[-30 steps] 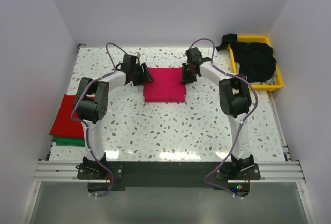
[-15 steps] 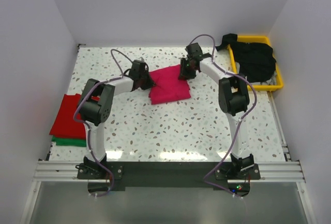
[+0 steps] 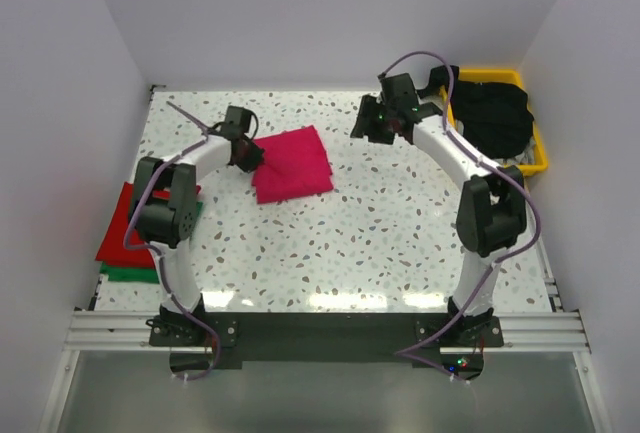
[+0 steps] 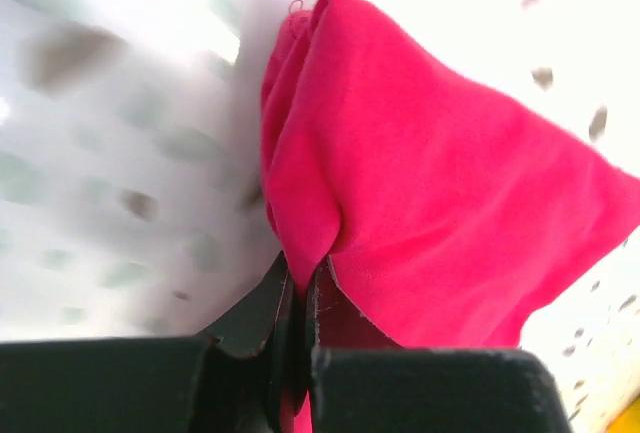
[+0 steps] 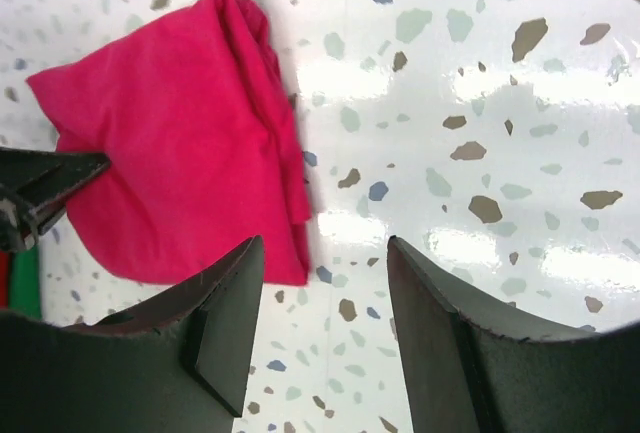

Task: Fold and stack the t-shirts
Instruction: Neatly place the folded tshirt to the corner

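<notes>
The pink shirt (image 3: 292, 163) lay folded on the bench (image 3: 380, 233), mid-left; the left hand (image 3: 250, 153) was pinched tight on its edge; the right hand (image 3: 368, 125) was open w/ nothing in it, well apart. The red shirt (image 3: 128, 221) lay folded on the green shirt (image 3: 135, 274), so 2 looked done; pink wasn't stacked yet; the black shirts (image 3: 492, 118) in the yellow tray (image 3: 535, 166) weren't folded.

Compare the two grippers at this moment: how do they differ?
The left gripper is shut on an edge of the magenta shirt; the right gripper is open and holds nothing. The left touches the shirt; the right hangs apart from it, nearer the yellow tray. Both are over the far half of the table.
</notes>
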Controlling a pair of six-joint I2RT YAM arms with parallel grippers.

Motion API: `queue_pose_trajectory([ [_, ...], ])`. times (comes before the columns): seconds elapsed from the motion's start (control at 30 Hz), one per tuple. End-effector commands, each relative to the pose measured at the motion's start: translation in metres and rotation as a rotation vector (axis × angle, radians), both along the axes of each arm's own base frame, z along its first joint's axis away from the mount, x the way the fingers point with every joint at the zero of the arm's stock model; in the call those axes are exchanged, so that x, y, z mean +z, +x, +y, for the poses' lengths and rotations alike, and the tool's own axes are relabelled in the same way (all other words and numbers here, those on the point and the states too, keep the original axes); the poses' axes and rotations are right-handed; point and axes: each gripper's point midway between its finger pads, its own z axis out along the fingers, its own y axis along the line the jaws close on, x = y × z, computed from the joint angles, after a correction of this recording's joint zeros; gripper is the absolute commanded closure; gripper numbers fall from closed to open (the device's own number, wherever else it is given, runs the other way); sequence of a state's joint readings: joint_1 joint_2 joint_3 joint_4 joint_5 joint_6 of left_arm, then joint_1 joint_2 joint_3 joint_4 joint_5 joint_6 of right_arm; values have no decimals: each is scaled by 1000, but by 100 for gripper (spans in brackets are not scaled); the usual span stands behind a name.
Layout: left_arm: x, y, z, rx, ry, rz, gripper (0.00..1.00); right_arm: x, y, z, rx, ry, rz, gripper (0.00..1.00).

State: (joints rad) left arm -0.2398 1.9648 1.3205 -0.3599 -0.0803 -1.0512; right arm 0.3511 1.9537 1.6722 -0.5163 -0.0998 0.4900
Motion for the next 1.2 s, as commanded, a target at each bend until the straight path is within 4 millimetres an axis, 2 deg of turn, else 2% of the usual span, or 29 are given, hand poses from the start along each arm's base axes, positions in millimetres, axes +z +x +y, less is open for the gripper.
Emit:
queue_pose_trajectory([
  [0.0, 40, 10, 63, 215, 32, -20, 100, 20, -11, 2, -8, 71, -53, 44],
  [0.03, 44, 11, 73, 238, 29, -20, 100, 29, -16, 3, -2, 85, -68, 44],
  [0.1, 51, 11, 98, 292, 24, -27, 100, 28, -27, 8, 16, 95, -63, 44],
  [0.17, 62, 12, 113, 326, 22, -34, 100, 27, -34, 14, 32, 95, -62, 44],
  [0.2, 64, 10, 128, 376, 37, -22, 100, 22, -39, 16, 41, 96, -52, 43],
  [0.23, 75, 15, 136, 408, 45, -28, 100, 22, -41, 18, 46, 100, -52, 44],
  [0.3, 78, 3, 165, 484, 99, 34, 100, 19, -46, 24, 59, 111, -41, 44],
  [0.33, 89, 8, 173, 507, 108, 25, 100, 17, -48, 26, 67, 111, -37, 44],
  [0.47, 105, 0, 208, 580, 158, 34, 100, 15, -53, 29, 78, 108, -33, 44],
  [0.67, 121, -13, 236, 631, 161, 3, 100, 20, -57, 34, 96, 123, -36, 43],
  [0.93, 147, -38, 251, 642, 204, -22, 100, 24, -59, 40, 116, 140, -39, 43],
  [1.17, 157, -55, 268, 639, 213, -30, 100, 24, -61, 43, 125, 146, -37, 43],
])
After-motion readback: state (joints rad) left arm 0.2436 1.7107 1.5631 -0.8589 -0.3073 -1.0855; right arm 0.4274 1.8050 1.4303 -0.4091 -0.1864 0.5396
